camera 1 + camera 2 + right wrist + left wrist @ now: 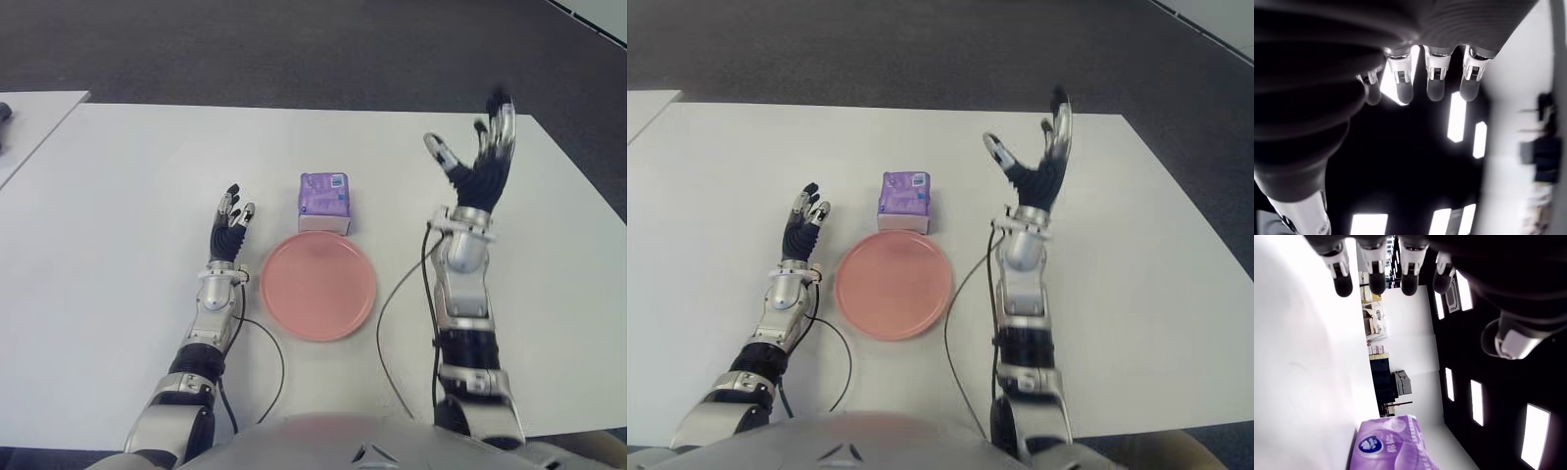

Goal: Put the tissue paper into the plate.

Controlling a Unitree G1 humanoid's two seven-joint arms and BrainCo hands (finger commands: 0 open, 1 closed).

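Counter point(118, 196): plate point(317, 286) at centre, well back from the front edge; tissue paper pack point(324, 203) directly behind it, just beside its far rim. Left robot hand point(230, 230) left of the plate and pack. Right robot hand point(477, 162) right of both, raised above the counter, well apart from them.

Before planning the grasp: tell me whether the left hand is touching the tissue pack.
Apart. The left eye view shows bare white table between the left hand and the purple tissue pack, which sits just beyond the pink plate.
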